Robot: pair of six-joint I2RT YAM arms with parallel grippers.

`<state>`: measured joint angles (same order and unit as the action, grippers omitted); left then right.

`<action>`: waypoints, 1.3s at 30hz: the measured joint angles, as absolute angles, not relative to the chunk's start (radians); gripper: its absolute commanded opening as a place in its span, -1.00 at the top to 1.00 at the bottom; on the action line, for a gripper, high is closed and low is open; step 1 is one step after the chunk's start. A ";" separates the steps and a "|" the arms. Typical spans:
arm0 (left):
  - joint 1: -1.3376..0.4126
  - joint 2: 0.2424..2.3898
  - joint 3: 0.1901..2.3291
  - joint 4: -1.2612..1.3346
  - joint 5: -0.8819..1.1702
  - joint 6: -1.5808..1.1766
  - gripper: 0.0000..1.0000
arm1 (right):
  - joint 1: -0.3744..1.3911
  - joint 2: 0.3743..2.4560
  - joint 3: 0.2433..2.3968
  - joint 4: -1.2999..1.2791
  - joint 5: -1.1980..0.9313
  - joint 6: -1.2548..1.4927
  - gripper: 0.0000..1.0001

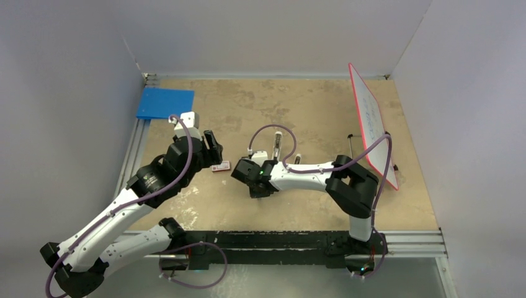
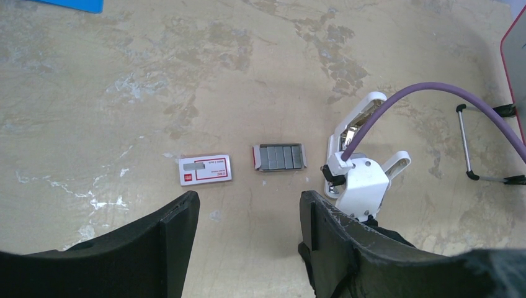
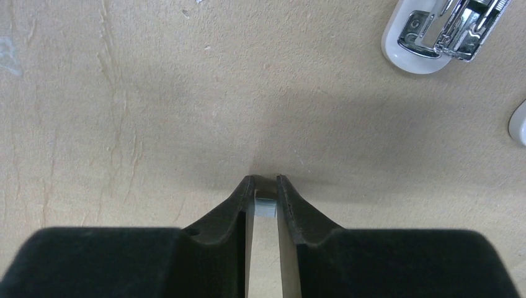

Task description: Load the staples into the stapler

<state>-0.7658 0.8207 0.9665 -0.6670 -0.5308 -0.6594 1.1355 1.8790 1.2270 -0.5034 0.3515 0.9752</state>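
**Right pincer nips a grey bit; stapler lies open**

The tan bench (image 1: 298, 205) shows in every view. A white board with a red rim (image 1: 369, 121) stands tilted at its far right, and part of the right arm sits in front of it. A blue sheet (image 1: 165, 103) lies at the far left corner.

The left pincer (image 2: 249, 197) hangs over the bench with its two black fingers spread wide and nothing between them.

The right pincer (image 3: 265, 180) is low by the bench, its fingers almost pressed together. They pinch a small grey block (image 3: 265, 205). Only one end of it shows in the gap, so it is hard to say how long it is.

The stapler (image 2: 355, 119) lies swung open beyond the right pincer, shiny metal showing inside. A purple cable and the right wrist hide part of it from the left wrist view. The right wrist view cuts it off at the top edge.

A tiny red-and-white box (image 2: 205, 169) lies flat. Just beside it the staples (image 2: 280, 157) sit in a little open tray, between the box and the stapler.
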 measured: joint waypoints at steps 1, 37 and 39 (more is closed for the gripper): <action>-0.766 0.821 0.966 -0.667 -0.531 -0.659 -0.21 | 1.135 1.885 1.234 -0.507 0.351 0.974 0.59; -0.766 0.816 0.966 -0.667 -0.531 -0.657 -0.21 | 1.133 1.891 1.254 -0.601 0.354 1.059 0.30; -0.766 0.816 0.966 -0.667 -0.531 -0.657 -0.21 | 1.133 1.889 1.252 -0.602 0.354 1.072 0.34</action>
